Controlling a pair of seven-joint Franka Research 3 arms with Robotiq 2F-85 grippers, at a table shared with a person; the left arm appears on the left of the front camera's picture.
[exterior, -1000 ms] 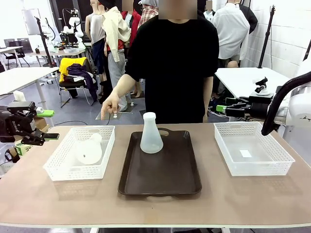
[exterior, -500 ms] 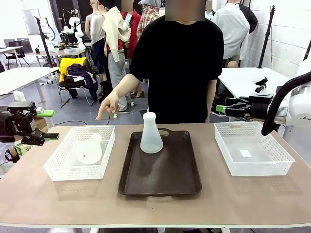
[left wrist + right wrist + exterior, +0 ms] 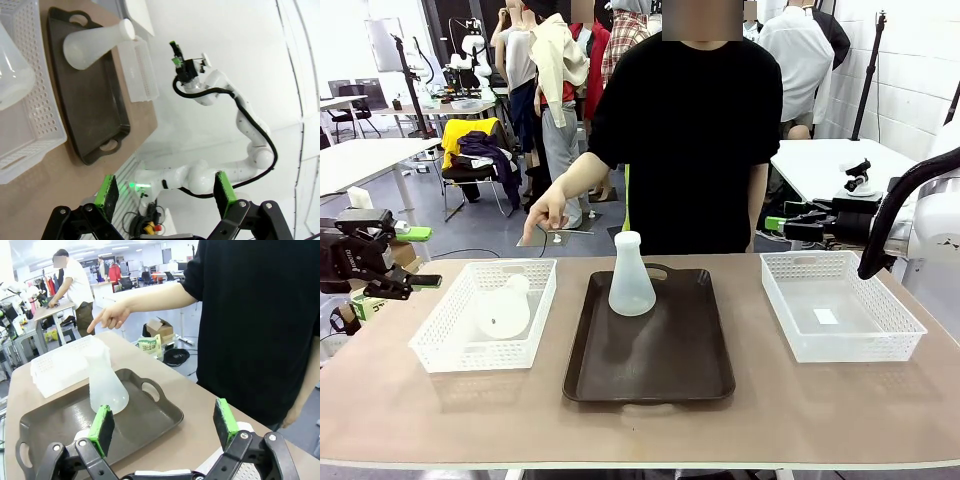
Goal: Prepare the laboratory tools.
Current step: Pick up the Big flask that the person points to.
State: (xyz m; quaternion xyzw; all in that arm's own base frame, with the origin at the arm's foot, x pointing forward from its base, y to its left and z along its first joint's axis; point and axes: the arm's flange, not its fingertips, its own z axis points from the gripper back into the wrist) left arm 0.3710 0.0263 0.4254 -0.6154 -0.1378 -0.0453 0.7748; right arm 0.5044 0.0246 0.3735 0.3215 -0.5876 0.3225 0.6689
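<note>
One flask [image 3: 631,278] stands upright on the far half of the brown tray [image 3: 650,375], mid table, nothing touching it. The second flask [image 3: 505,312] lies on its side in the left basket [image 3: 440,348], neck toward the far wall. The right basket [image 3: 880,345] holds just a small white slip.

The left gripper [image 3: 423,258] hangs off the table's left edge, level with the left basket. In its wrist view the left gripper [image 3: 165,195] has its jaws spread wide with nothing between the green pads; the upright flask [image 3: 92,46] and the tray [image 3: 95,115] are well beyond it. The right gripper [image 3: 782,228] sits back past the far right corner. Its wrist view shows the right gripper [image 3: 163,425] also wide open and empty, looking at the flask [image 3: 105,385] on the tray [image 3: 150,415].

The person's hand [image 3: 548,215] is held out beyond the far edge, above and behind the left basket, index finger extended [image 3: 110,317], clear of both flasks.

Versus a second ago: both flasks, the tray, both baskets and both grippers are unchanged. The person's body has shifted a bit toward the robot's right, and the hand has barely moved, fingers now angled more to the left
</note>
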